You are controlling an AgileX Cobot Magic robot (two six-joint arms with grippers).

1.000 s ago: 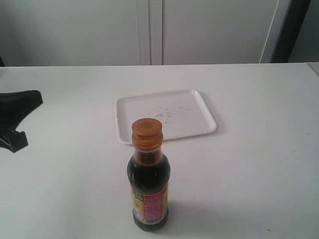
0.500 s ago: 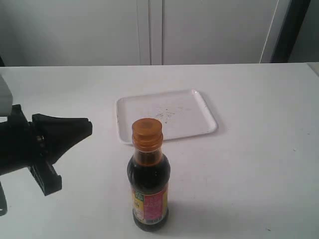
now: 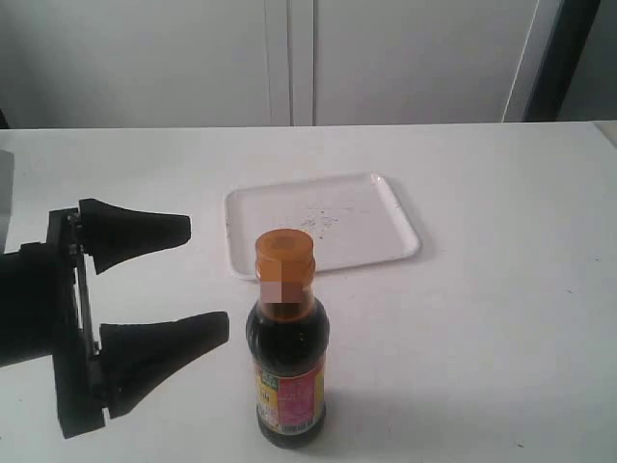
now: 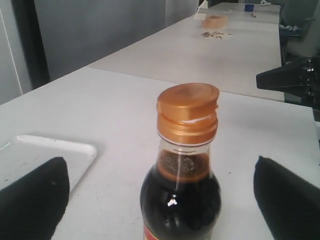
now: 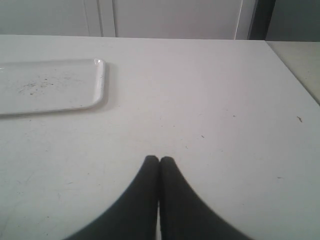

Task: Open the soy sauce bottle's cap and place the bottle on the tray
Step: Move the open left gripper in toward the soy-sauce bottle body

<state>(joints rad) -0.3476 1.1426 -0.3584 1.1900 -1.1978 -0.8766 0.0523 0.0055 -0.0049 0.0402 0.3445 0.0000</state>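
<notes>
Bottle (image 3: pixel 287 367) upright on the table (image 3: pixel 501 289) at the near edge, cap (image 3: pixel 284 258) on, slightly lifted on one side. Left gripper (image 3: pixel 207 280) spread wide just beside it, not touching. Right gripper (image 5: pixel 159 160) pressed closed, empty. Tray (image 3: pixel 386 207) behind the bottle, apart from it

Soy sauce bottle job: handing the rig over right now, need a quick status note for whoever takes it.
Left gripper: jaws open, level with the soy sauce bottle, not touching it.
Right gripper: jaws shut, holding nothing, over bare table.
The bottle stands upright on the table in front of the tray, which has only dark specks on it.
Cap looks shut or barely lifted.
Done: nothing yet.
Left: grip bottle, open cap, set bottle on tray.
</notes>
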